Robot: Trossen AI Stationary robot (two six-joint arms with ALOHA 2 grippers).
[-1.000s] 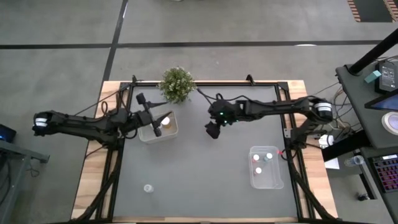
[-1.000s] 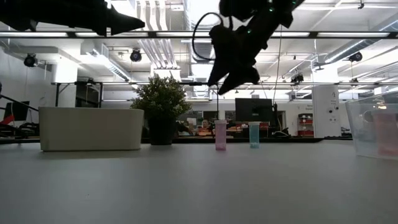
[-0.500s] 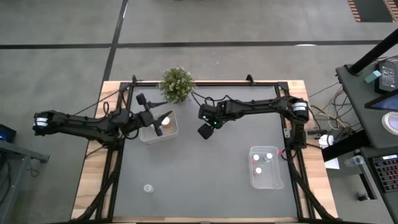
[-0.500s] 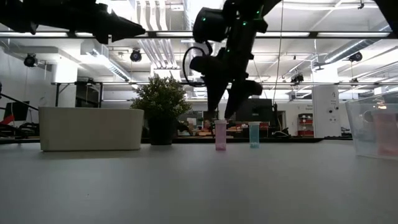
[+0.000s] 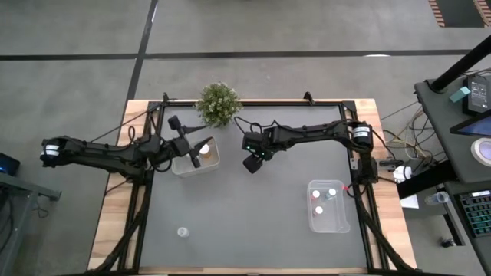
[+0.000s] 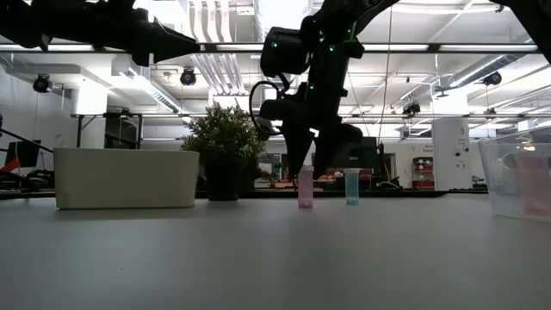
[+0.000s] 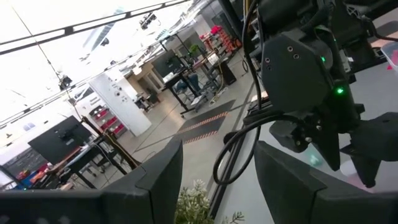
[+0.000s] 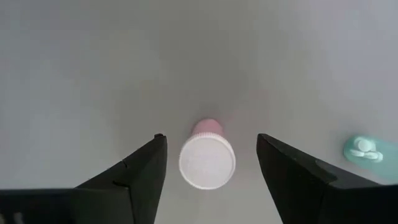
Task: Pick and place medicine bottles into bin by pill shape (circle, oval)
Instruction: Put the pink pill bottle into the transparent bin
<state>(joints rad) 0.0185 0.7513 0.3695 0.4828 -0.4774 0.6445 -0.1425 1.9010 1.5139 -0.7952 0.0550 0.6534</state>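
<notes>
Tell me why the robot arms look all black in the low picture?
In the low view, bright ceiling lights behind the arms leave them dark silhouettes, but the pink bottle still shows its colour. In the right wrist view, even light shows the bottle's white cap clearly.

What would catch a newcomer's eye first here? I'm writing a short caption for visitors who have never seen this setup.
Most striking is the right gripper, open and poised straight above a pink bottle with a white cap near the table's middle, a green bottle standing beside it. The left gripper hangs open over the white bin by the potted plant. A clear bin at the right already holds several bottles.
</notes>
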